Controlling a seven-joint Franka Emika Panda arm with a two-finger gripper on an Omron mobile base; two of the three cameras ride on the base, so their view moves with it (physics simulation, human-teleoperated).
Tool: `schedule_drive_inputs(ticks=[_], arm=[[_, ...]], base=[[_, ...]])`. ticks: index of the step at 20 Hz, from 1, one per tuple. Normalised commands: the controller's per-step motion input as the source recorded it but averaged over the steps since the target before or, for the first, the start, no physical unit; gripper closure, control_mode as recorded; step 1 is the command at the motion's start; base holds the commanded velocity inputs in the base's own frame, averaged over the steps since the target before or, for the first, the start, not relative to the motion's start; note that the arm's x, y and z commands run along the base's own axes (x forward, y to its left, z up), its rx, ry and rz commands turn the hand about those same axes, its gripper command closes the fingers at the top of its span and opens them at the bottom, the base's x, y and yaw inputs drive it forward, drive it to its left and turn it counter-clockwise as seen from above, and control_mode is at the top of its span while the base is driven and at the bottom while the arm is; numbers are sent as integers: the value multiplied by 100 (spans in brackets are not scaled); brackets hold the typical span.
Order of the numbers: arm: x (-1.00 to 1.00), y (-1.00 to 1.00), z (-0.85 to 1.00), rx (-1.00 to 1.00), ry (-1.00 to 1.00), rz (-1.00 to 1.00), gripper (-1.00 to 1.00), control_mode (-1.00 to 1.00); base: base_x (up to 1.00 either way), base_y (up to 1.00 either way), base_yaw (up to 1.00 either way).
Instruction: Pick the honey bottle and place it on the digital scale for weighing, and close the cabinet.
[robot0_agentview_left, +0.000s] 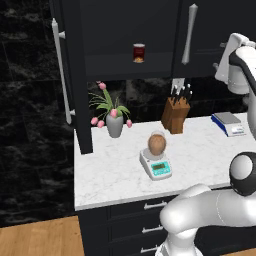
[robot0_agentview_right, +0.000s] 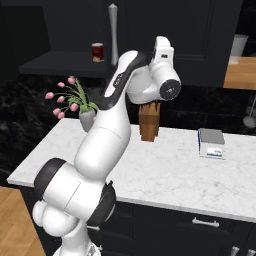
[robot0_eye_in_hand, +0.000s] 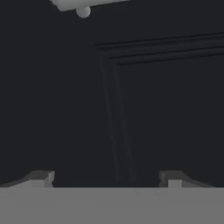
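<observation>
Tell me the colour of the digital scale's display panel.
Teal, set in the white digital scale below the honey bottle; the left base view shows it best.

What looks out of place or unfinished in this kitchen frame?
The cabinet's left door stands swung open, edge-on. Inside, a small red jar sits on the shelf. The honey bottle rests upright on the digital scale. Nothing spilled.
</observation>
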Motion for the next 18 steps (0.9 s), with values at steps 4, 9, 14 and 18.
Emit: schedule_drive_inputs(ticks=[4,9,14,18], arm=[[3,12,0,0,-5,0,-100,-100],[-72,0,0,0,-2,0,-100,-100],[-100,36,0,0,-4,1,-100,-100],[-91,93,12,0,-23,3,-100,-100]], base=[[0,0,0],[0,0,0],[0,0,0],[0,0,0]])
